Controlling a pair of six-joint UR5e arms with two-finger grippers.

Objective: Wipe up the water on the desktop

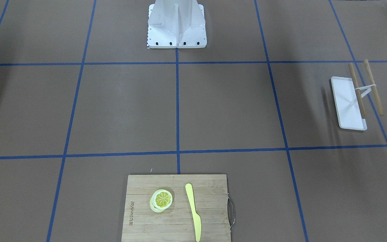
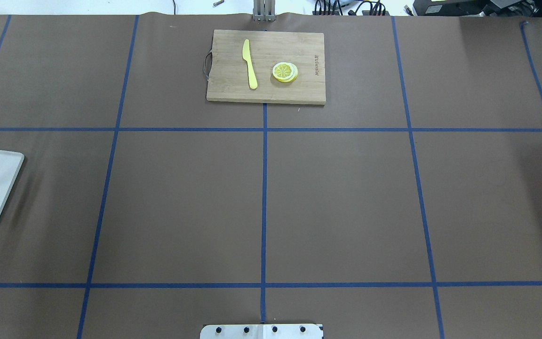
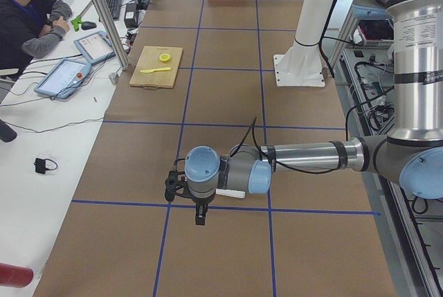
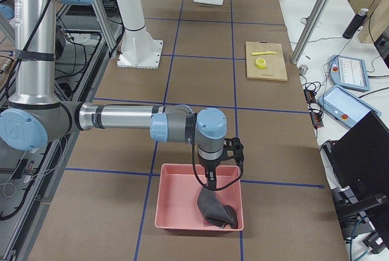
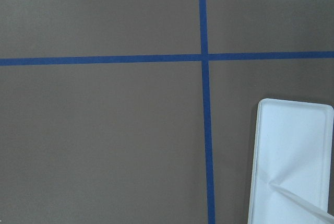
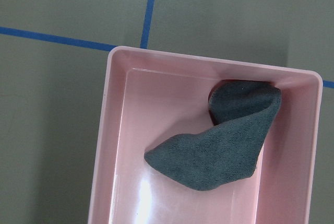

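Note:
The desktop (image 2: 181, 202) is a matte brown surface crossed by blue tape lines; I see no water on it in any view. A dark grey cloth (image 6: 219, 151) lies crumpled in a pink bin (image 6: 112, 130) at the robot's right end of the table. In the exterior right view, my right gripper (image 4: 210, 179) hangs just over the cloth (image 4: 217, 211), and I cannot tell whether it is open or shut. My left gripper (image 3: 199, 215) points down low over the desktop beside a white tray (image 5: 292, 156); its state cannot be told either.
A bamboo cutting board (image 2: 224, 84) with a lemon slice (image 2: 284, 72) and a yellow knife (image 2: 250, 63) sits at the far middle. Two wooden sticks (image 1: 357, 87) are held up above the white tray (image 1: 348, 107) by a white post. The robot's white pedestal (image 1: 176, 27) stands mid-table. A person (image 3: 28, 13) sits at a side desk.

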